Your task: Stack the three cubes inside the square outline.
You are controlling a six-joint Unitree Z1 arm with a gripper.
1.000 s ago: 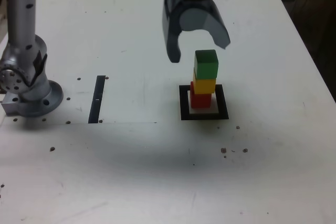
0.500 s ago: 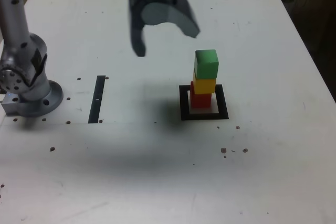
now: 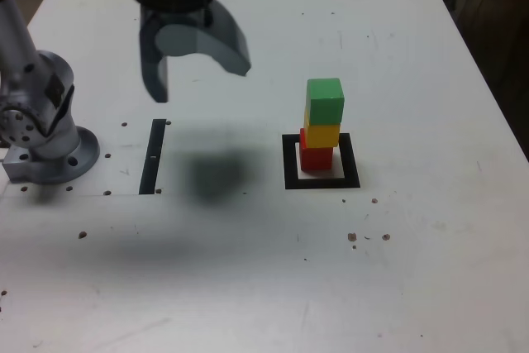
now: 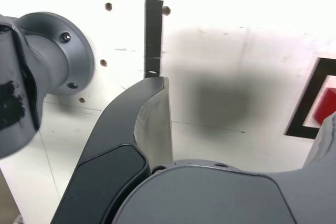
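Observation:
Three cubes stand stacked inside the square outline [image 3: 322, 181]: the red cube [image 3: 316, 157] at the bottom, the yellow cube [image 3: 322, 134] on it, and the green cube [image 3: 324, 101] on top, turned slightly askew. My gripper [image 3: 198, 80] hangs open and empty above the table, well off to the exterior view's left of the stack. In the wrist view one dark finger [image 4: 142, 124] fills the foreground. Only a corner of the square outline [image 4: 307, 103] and a slice of the red cube [image 4: 326, 106] show at the picture's edge.
The arm's grey base [image 3: 45, 134] stands at the exterior view's left edge, with a narrow black strip [image 3: 153, 155] on the table beside it. The strip [image 4: 153, 35] and base [image 4: 47, 56] also appear in the wrist view. Small screw holes dot the white tabletop [image 3: 413, 270].
The gripper has swung from right above the stack to the exterior view's left, with its jaws staying wide open. The three stacked cubes have stayed put.

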